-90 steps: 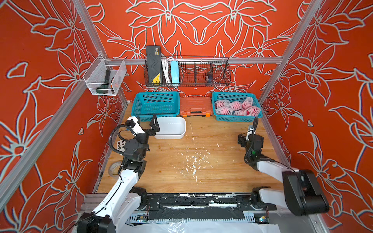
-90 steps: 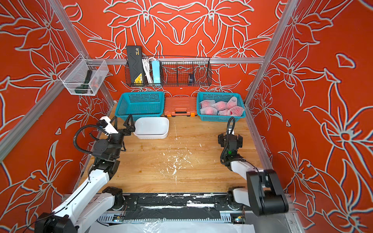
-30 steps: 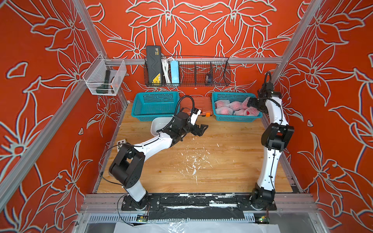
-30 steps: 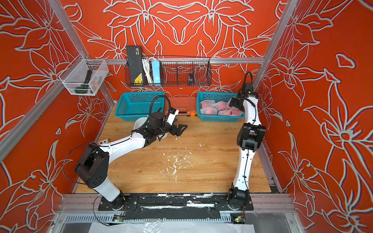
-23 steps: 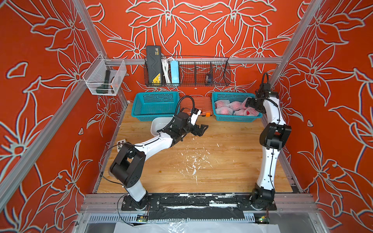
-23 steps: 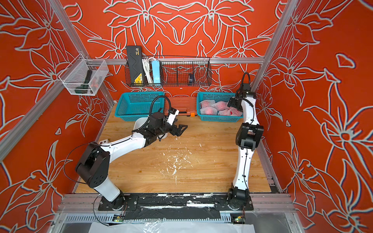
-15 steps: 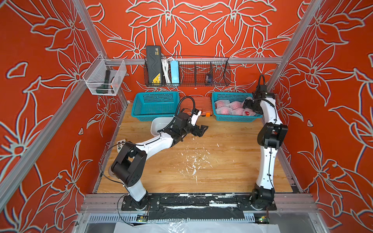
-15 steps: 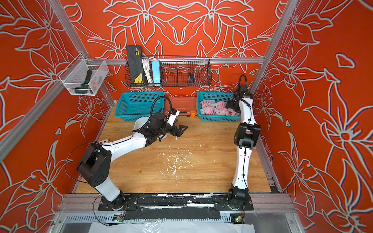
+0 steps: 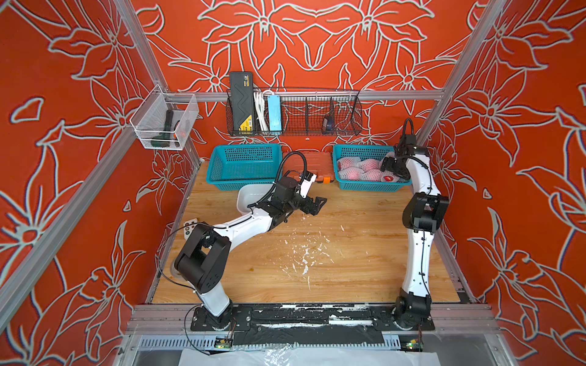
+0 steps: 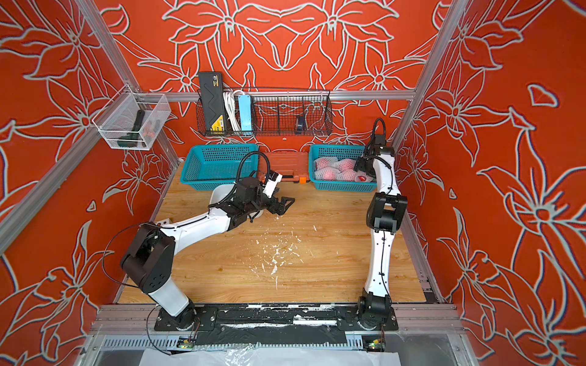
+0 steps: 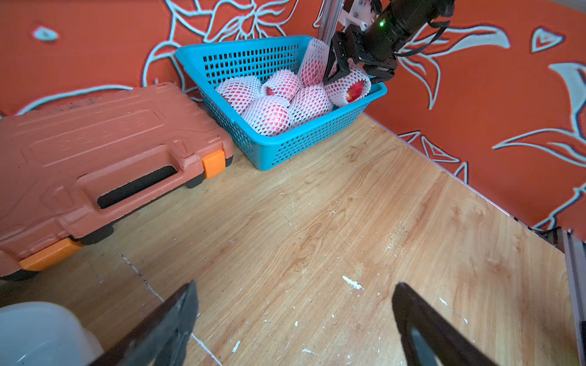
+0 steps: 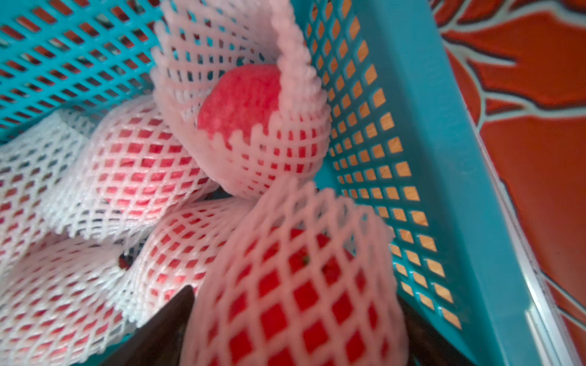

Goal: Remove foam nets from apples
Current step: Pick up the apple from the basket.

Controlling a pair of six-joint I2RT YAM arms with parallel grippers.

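Observation:
Several apples in white foam nets (image 9: 358, 168) (image 11: 269, 115) lie in the right teal basket (image 9: 367, 187) (image 11: 301, 145) (image 12: 444, 158). My right gripper (image 9: 390, 172) (image 10: 363, 174) (image 12: 295, 298) reaches down into that basket at its right end. Its jaws press both sides of one netted apple (image 12: 295, 269) (image 11: 348, 84), which rests in the basket. My left gripper (image 9: 317, 202) (image 10: 287, 202) (image 11: 295, 286) hovers open over the wooden table near the middle, with nothing between its fingers.
An empty teal basket (image 9: 244, 164) stands at the back left, with an orange tool case (image 9: 304, 161) (image 11: 95, 152) between the baskets. A white bin (image 9: 250, 198) (image 11: 38, 332) sits under the left arm. White foam scraps (image 9: 304, 256) litter the table.
The left gripper has come down and toward the middle, and the right has moved back to the basket. Over the last second the right gripper narrowed onto a netted apple. The left arm barely moved.

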